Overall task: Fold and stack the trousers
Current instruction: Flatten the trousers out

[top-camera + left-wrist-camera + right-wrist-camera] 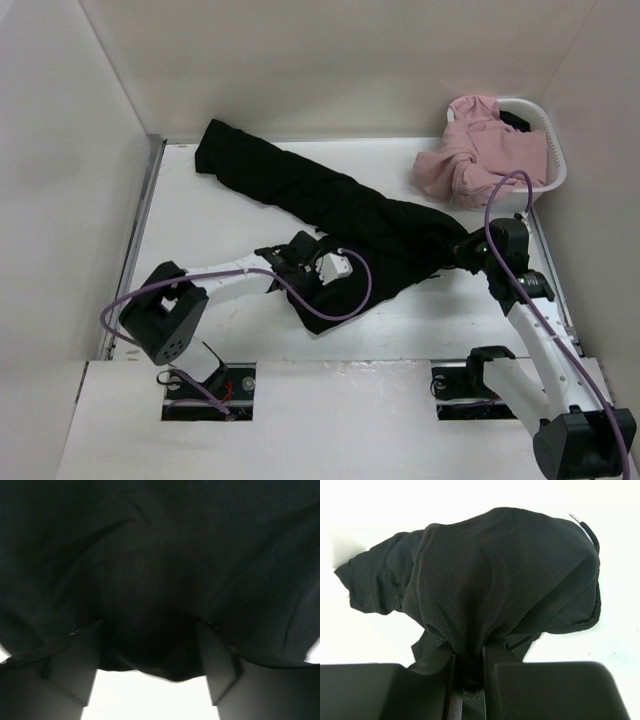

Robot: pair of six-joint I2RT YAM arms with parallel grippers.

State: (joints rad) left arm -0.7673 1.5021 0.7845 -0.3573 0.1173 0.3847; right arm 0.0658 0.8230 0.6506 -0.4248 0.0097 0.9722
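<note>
Black trousers (330, 200) lie crumpled in a diagonal band from the table's far left to its middle right. My left gripper (300, 255) rests on their near edge. In the left wrist view its jaws (149, 625) stand wide apart with the trousers (160, 555) filling the view and their hem between the fingers. My right gripper (466, 250) is at the trousers' right end. In the right wrist view it (469, 655) is shut on a bunched fold of the trousers (505, 565), with a drawstring tip (575, 517) showing at the far right.
A white basket (555, 150) stands at the far right corner holding pink garments (475, 155). White walls enclose the table on the left, back and right. A metal rail (135, 250) runs along the left edge. Purple cables loop off both arms.
</note>
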